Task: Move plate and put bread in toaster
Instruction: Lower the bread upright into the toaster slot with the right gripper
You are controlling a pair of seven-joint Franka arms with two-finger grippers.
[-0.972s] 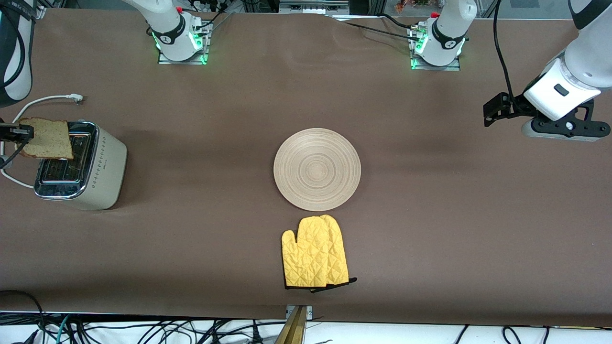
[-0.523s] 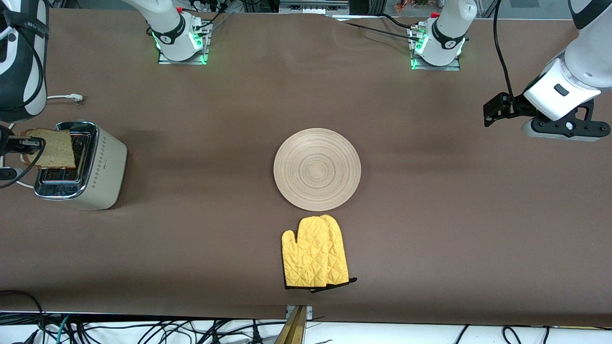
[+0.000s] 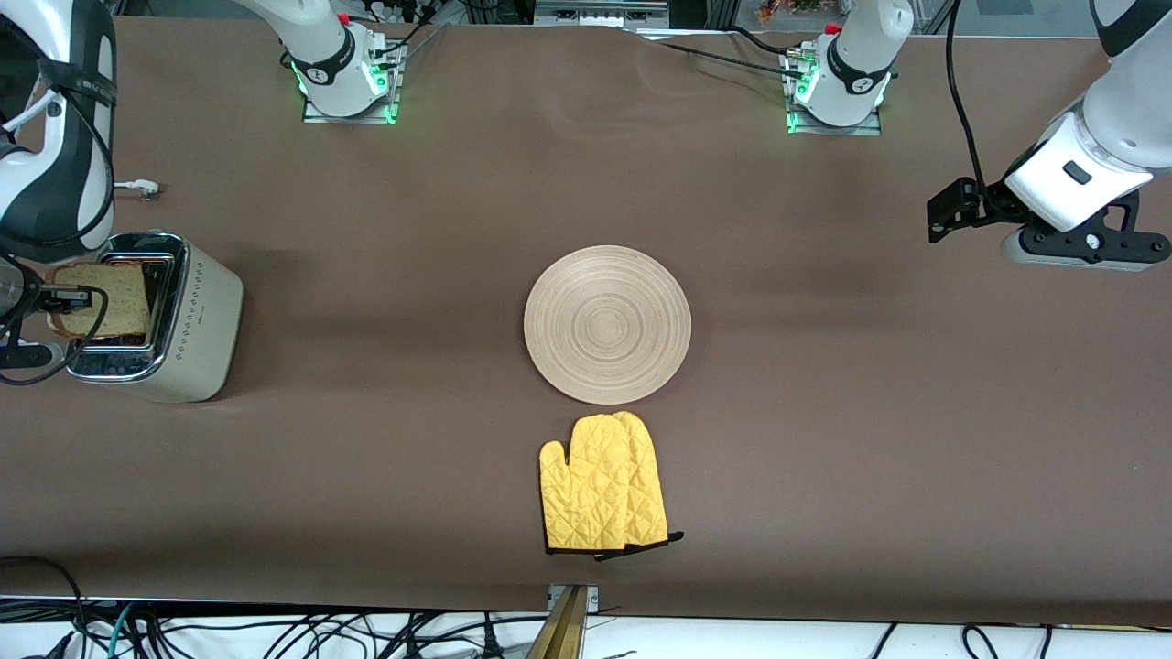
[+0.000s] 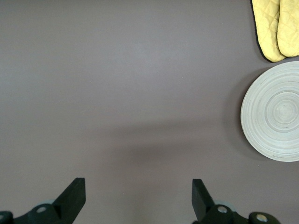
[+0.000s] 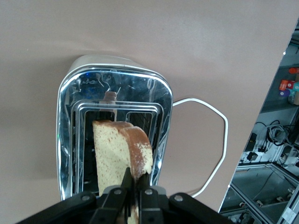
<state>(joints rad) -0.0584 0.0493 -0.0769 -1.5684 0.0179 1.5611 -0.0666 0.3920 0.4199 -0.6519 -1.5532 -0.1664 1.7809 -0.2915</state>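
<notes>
My right gripper (image 3: 69, 297) is shut on the bread (image 3: 101, 311), a brown speckled slice held on edge right over the toaster's (image 3: 197, 320) chrome top, at the right arm's end of the table. In the right wrist view the bread (image 5: 119, 156) hangs over a slot of the toaster (image 5: 70, 140), pinched at its crust by the gripper (image 5: 135, 179). The pale wooden plate (image 3: 607, 323) lies flat at the table's middle; it also shows in the left wrist view (image 4: 275, 112). My left gripper (image 4: 138, 198) is open and empty, waiting up in the air over the left arm's end of the table.
A yellow oven mitt (image 3: 602, 494) lies nearer to the front camera than the plate, also in the left wrist view (image 4: 276, 28). The toaster's white cord (image 5: 212, 140) loops on the brown tablecloth beside the toaster.
My right gripper has lowered the bread and carried it farther in over the toaster's slots. The left arm and the plate have not moved.
</notes>
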